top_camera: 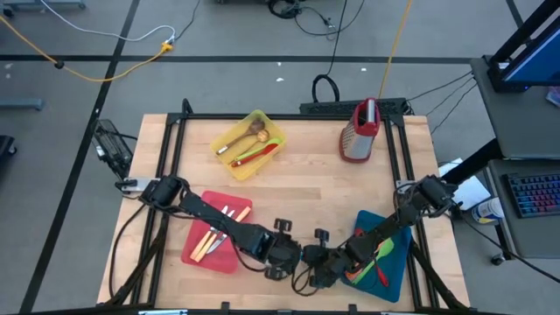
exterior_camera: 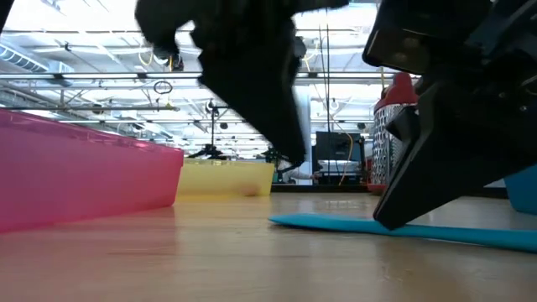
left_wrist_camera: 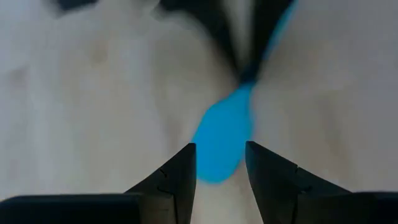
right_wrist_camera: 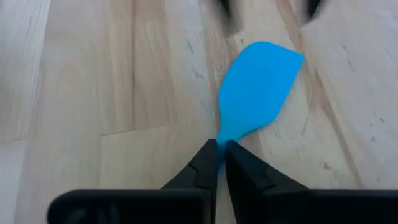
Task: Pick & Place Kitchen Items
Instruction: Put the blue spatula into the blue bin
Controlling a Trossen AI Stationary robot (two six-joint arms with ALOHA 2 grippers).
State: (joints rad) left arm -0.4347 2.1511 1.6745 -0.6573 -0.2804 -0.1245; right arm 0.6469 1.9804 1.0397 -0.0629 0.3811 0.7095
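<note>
A blue spatula lies flat on the wooden table near its front edge, and shows as a blue strip in the low view. My right gripper is shut on it and reaches in from the right. My left gripper hovers open just left of it. Its fingers stand either side of the spatula's blade without touching it. Other utensils lie in the yellow tray, the pink-red tray and the blue tray. My right gripper pinches the spatula between its two fingers at the narrow neck where the blade runs into the handle. The fingers slant down from the table's right and near side. The spatula lies flat on the table, its blade pointing away from the gripper.
A red-topped metal grater stands at the far right. The yellow tray sits far centre, the pink-red tray near left and the blue tray near right. Bare wood stretches across the table's middle. The two grippers stand close together at the front edge.
</note>
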